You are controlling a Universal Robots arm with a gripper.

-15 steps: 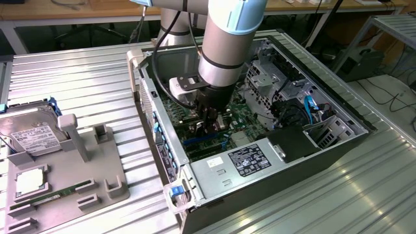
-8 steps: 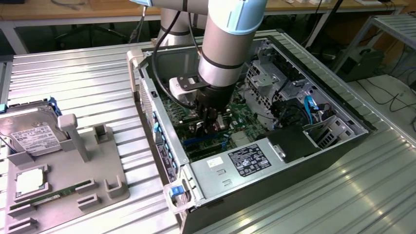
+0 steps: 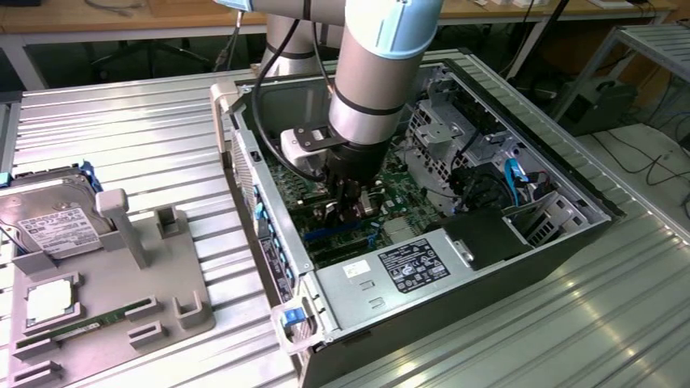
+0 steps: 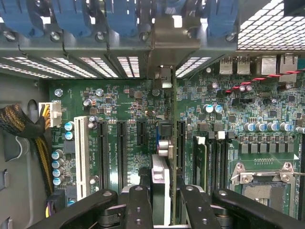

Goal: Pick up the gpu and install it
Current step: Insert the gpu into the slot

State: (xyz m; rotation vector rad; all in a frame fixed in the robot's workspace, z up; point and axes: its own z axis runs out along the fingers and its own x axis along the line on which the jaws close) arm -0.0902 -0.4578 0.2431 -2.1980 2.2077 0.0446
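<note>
Inside the open computer case (image 3: 561, 174) on the ribbed metal table (image 3: 140, 129), the claw (image 4: 164, 200) grips the gpu (image 4: 162, 176) edge-on, upright over the green motherboard (image 4: 128, 114), beside a grey tray (image 3: 108, 275) holding a hard drive (image 3: 48, 218).

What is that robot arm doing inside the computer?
The gripper is reaching down into the open computer case, holding the gpu on edge between its fingers. The card stands over the green motherboard, lined up with the black slots and its metal end near the back of the case. On the grey tray beside the case sit a hard drive and a memory stick.
</note>
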